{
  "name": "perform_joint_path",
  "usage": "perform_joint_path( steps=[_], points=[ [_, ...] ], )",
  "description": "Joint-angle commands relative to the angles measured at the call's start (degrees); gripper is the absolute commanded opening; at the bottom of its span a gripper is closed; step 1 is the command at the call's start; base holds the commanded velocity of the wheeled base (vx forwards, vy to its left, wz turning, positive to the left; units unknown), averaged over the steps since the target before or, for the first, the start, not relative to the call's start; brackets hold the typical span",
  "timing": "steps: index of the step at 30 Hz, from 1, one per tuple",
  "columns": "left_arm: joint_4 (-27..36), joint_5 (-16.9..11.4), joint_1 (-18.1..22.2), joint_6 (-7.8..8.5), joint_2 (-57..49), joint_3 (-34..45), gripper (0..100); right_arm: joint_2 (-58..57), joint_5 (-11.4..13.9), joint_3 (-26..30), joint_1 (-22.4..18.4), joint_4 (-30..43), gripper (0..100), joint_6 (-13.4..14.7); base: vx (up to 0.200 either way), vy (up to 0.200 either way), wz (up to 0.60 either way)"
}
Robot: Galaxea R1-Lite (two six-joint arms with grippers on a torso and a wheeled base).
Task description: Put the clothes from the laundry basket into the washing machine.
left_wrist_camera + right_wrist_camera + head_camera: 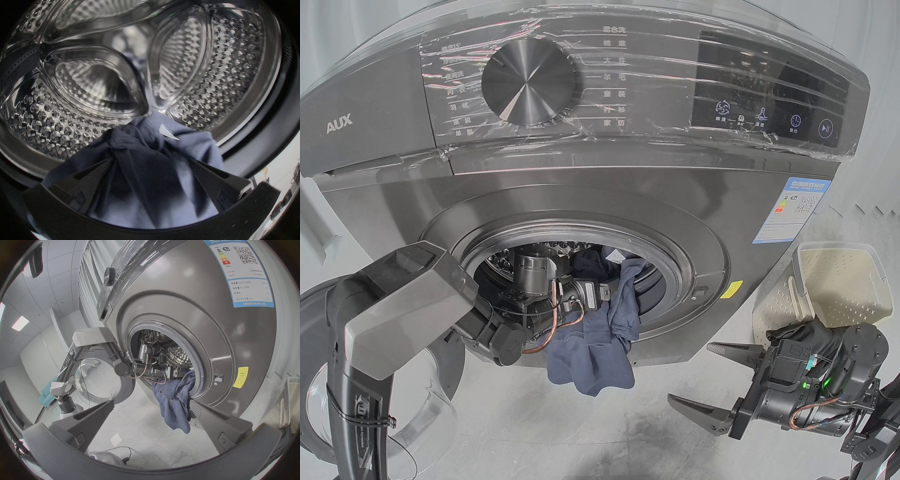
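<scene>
The washing machine stands with its round opening uncovered. A dark blue garment hangs half out over the lower rim, its top end inside the steel drum. My left arm is reached into the opening. Its gripper is open, and the bunched blue garment lies between the spread fingers. My right gripper hovers open and holds nothing, low at the right, in front of the cream laundry basket. From the right wrist view the garment dangles beyond the right gripper.
The machine's glass door is swung open at the lower left, beside my left arm. The basket stands on the floor to the machine's right, its perforated walls bare. Grey floor lies open below the machine's front.
</scene>
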Motion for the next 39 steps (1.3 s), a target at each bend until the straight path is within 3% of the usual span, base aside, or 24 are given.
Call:
perform_joint_path(
  steps=[1,6,9,22,23,29,39],
  points=[
    [0.63,-1.15,-2.23,0.05,-4.31,4.76,100,0.02,0.03,-0.01,0.03,-0.05,100,-0.03,0.0,0.0,0.0],
    [1.07,-2.12,-3.29,0.58,-4.31,6.61,100,0.02,0.03,-0.1,0.03,-0.05,100,-0.03,0.0,0.0,0.0],
    [1.07,-2.82,-3.64,2.25,-3.69,7.31,100,0.02,0.03,-0.1,0.03,-0.05,100,-0.03,0.0,0.0,0.0],
    [0.45,-2.39,-3.9,2.86,0.61,5.73,100,0.02,0.03,-0.19,0.03,-0.05,100,-0.03,0.0,0.0,0.0],
    [0.37,-2.47,-3.82,2.86,0.52,5.64,0,0.02,0.03,-0.19,0.03,-0.05,100,-0.03,0.0,0.0,0.0],
    [-0.69,-2.12,-3.2,2.42,-0.18,4.5,0,0.02,0.03,-0.19,0.12,-0.05,100,-0.03,0.0,0.0,0.0],
    [-6.58,2.54,0.84,1.72,2.55,-5.17,0,1.34,-0.05,-0.37,0.3,-0.85,100,-0.03,0.0,0.0,0.0]
  ],
)
